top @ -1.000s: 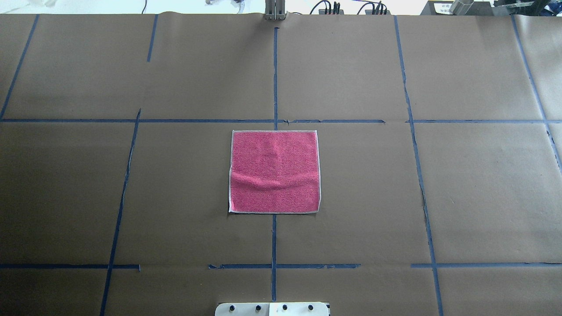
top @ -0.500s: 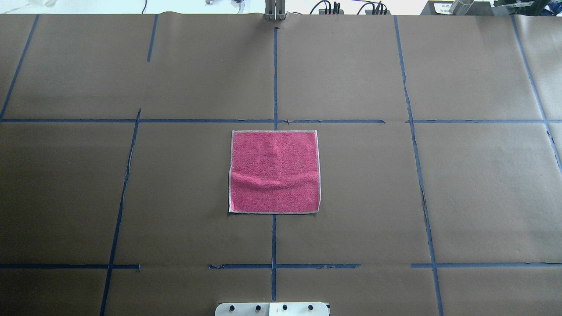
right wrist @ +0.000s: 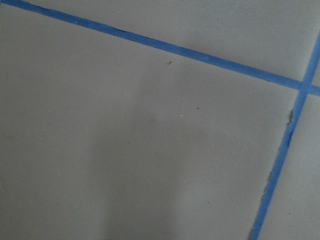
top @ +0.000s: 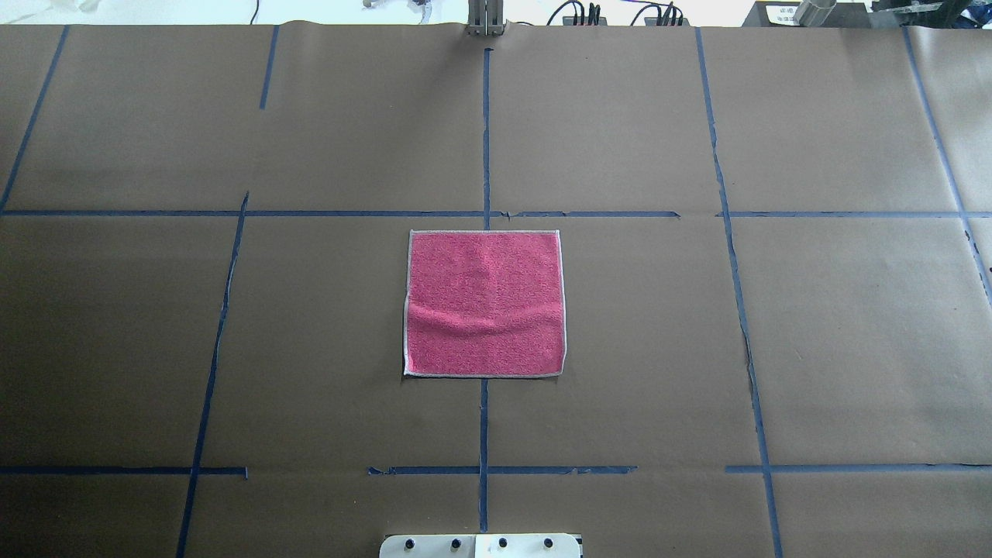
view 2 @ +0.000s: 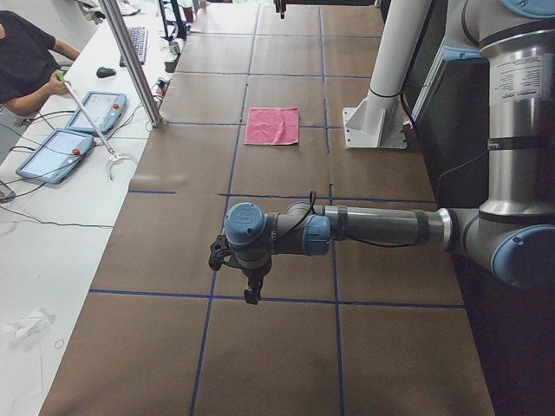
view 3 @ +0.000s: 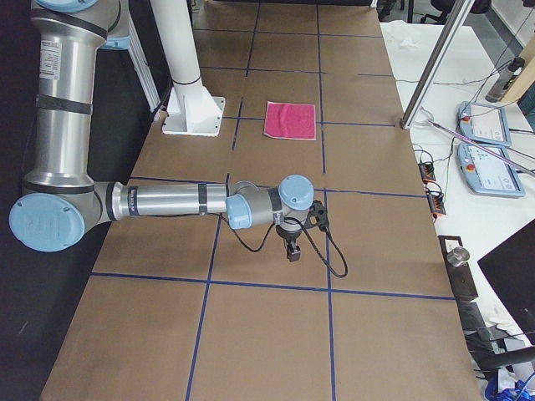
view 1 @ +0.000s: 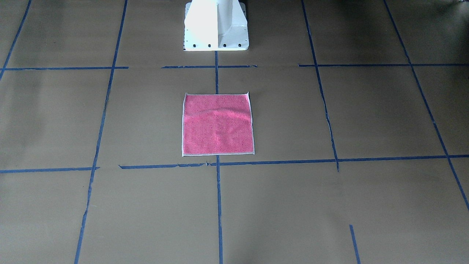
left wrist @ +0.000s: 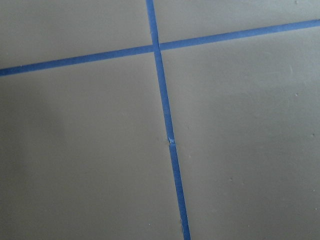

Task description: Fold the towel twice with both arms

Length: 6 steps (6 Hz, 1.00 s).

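One towel [top: 484, 304], two arms [view 2: 381, 227] [view 3: 167, 200]

Brown paper-covered desk [top: 852, 325] before me, divided into rectangles by strips of blue tape [top: 483, 132]. White pedestal base [view 1: 216, 25] stands at my edge of the desk. Across from me, a white side bench [view 2: 52, 260] carries two grey-blue tablets [view 2: 54, 154], a black keyboard [view 2: 137, 42] and a black mouse [view 2: 106, 72]. A silver metal post [view 2: 132, 65] rises beside them, and a person in a black shirt [view 2: 22, 61] is at the bench.

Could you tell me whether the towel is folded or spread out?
Spread. The towel lies as one full square, pink face up, edging visible on all four sides.
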Available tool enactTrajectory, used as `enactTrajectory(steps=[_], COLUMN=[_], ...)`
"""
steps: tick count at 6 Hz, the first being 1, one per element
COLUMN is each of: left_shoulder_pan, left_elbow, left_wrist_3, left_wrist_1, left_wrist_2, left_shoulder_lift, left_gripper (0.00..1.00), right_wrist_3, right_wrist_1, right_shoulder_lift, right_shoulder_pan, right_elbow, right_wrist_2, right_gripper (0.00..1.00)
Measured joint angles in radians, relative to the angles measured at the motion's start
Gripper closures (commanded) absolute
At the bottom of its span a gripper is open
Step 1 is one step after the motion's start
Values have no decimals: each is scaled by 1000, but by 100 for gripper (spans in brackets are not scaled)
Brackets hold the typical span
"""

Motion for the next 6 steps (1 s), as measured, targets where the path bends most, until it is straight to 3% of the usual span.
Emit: enactTrajectory(steps=[4, 5, 6], left_shoulder_pan=[0, 0, 2], left_elbow=[-9, -11, -12], left_wrist_3=[0, -2, -3], left_wrist_1=[-19, -22, -29], left_wrist_2=[-3, -3, -10], left_shoulder_lift=[6, 5, 4], left_gripper=[0, 0, 0], right_wrist_3=[710, 899, 1097], right_wrist_1=[56, 109, 140], right_shoulder_lift=[127, 172, 236], right_shoulder_pan=[-306, -414, -547], right_elbow=[194, 206, 210], right_wrist_2=[-37, -101, -220], right_gripper=[0, 0, 0])
